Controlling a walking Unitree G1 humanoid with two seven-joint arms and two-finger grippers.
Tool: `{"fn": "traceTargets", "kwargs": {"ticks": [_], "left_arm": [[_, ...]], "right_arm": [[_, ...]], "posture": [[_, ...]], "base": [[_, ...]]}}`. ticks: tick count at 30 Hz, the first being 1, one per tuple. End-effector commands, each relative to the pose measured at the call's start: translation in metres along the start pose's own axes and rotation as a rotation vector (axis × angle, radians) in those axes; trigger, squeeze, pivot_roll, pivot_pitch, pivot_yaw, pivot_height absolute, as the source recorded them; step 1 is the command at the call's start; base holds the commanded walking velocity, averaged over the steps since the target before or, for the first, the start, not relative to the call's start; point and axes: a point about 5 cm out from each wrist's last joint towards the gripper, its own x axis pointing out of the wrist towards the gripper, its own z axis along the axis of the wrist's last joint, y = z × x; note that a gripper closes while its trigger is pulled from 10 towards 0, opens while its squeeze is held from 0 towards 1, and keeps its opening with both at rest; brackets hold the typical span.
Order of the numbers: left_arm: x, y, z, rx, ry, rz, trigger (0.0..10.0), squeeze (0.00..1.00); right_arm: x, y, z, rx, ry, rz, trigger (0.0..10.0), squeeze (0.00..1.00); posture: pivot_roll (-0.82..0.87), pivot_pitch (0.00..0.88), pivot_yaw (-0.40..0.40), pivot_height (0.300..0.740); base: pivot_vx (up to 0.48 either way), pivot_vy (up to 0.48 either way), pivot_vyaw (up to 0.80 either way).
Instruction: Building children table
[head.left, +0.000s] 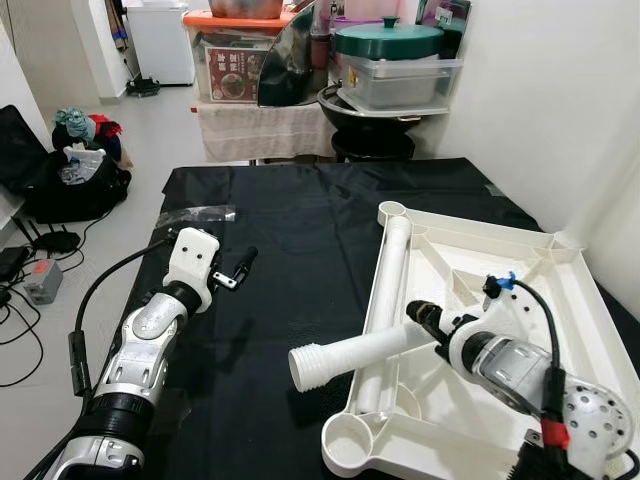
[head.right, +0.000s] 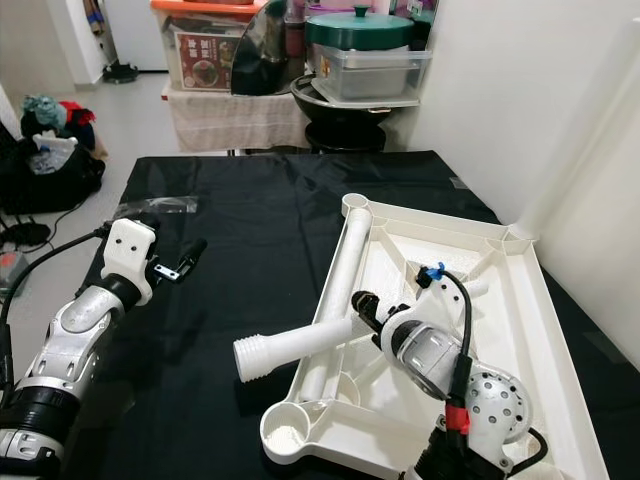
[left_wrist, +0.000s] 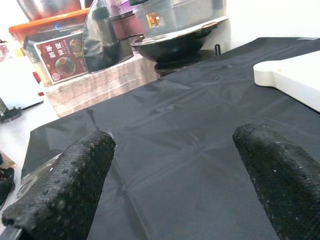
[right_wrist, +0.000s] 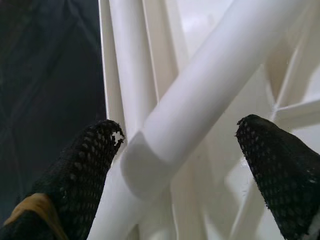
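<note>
And here we are at the worktop (head.left: 300, 230), draped in black cloth, with the white tabletop (head.left: 560, 300) lying upside down on its right side, ribs and corner sockets facing up. One white leg tube (head.left: 385, 300) lies along the tabletop's left edge, its far end by the corner socket there. A second leg (head.left: 350, 358) lies across it at an angle, ribbed end poking out over the black cloth, the other end back over the tray near the right claw (head.left: 425, 318). That right claw sits low over the tabletop's underside, and the wrist view tells it: black fingers (right_wrist: 80, 175) spread wide either side of the angled leg (right_wrist: 210, 80), the tube running between them, neither pad touching. Over on the left, the left claw (head.left: 240, 268) hovers above the bare cloth, well apart from the tabletop, its fingers (left_wrist: 65, 185) spread too, pinching nothing. A crumpled clear plastic bag (head.left: 195, 213) lies on the cloth just beyond it. Behind the worktop, a green-lidded pot (head.left: 388, 40) sits stacked on storage boxes
</note>
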Motion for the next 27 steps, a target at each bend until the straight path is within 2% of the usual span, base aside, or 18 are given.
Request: {"fn": "traceTargets", "kwargs": {"ticks": [1,5,11,20,23,25,27], "left_arm": [[-0.005,0.002,-0.009,0.008,0.045,0.011,10.0,0.00],[-0.006,0.000,-0.010,0.008,0.049,0.013,10.0,0.00],[-0.006,-0.001,-0.012,0.007,0.054,0.016,10.0,0.00],[-0.006,0.001,-0.012,0.014,0.060,0.022,10.0,0.00],[-0.006,0.002,-0.014,0.020,0.068,0.026,10.0,0.00],[-0.006,0.002,-0.014,0.021,0.069,0.026,10.0,0.00],[-0.006,0.001,-0.014,0.023,0.071,0.027,10.0,0.00]], "right_arm": [[0.003,-0.002,-0.006,0.018,0.034,-0.019,10.0,0.00],[0.007,-0.005,-0.008,0.022,0.052,-0.040,10.0,0.00],[0.019,-0.010,-0.012,0.094,0.080,-0.058,10.0,0.00],[0.035,-0.009,-0.017,0.136,0.110,-0.060,10.0,0.00],[0.050,-0.016,-0.027,0.161,0.150,-0.109,10.0,0.00],[0.053,-0.018,-0.030,0.166,0.157,-0.121,10.0,0.00],[0.063,-0.027,-0.037,0.178,0.173,-0.156,10.0,0.00]], "posture": [[0.01,0.000,-0.082,0.740],[0.01,0.000,-0.086,0.740],[0.02,0.000,-0.093,0.740],[0.03,0.000,-0.097,0.740],[0.03,0.000,-0.097,0.740],[0.03,0.000,-0.097,0.740],[0.04,0.000,-0.102,0.740]], "base": [[0.000,0.000,0.00],[0.000,0.000,0.00],[0.000,0.000,0.00],[0.000,0.000,0.00],[0.000,0.000,0.00],[0.000,0.000,0.00],[0.000,0.000,0.00]]}}
